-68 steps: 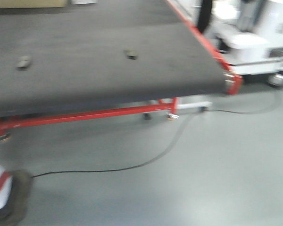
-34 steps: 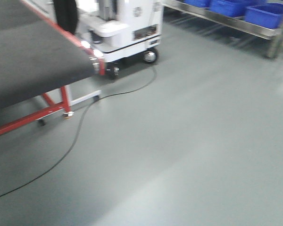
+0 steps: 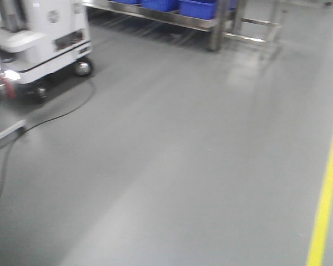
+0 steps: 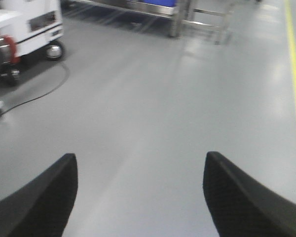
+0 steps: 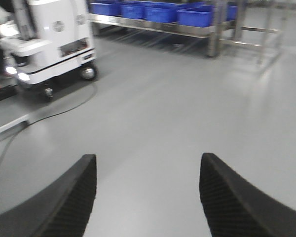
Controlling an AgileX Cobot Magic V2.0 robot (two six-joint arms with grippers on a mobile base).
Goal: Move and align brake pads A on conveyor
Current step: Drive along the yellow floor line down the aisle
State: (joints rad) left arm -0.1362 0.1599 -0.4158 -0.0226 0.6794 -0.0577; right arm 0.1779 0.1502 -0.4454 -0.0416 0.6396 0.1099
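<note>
Both agape: left tool (image 4: 140, 157); right tool (image 5: 148, 157)

No readable text, numbers or brand names anywhere. White wheeled unit (image 3: 50, 33) carries a round emblem (image 3: 53, 15) on its body, too blurred to make out; the right wrist view shows two such emblems, same problem. Dark rectangular panel (image 3: 72, 39) below it may hold markings, illegible. Only floor marking: plain yellow line (image 3: 327, 183), no lettering.
</note>
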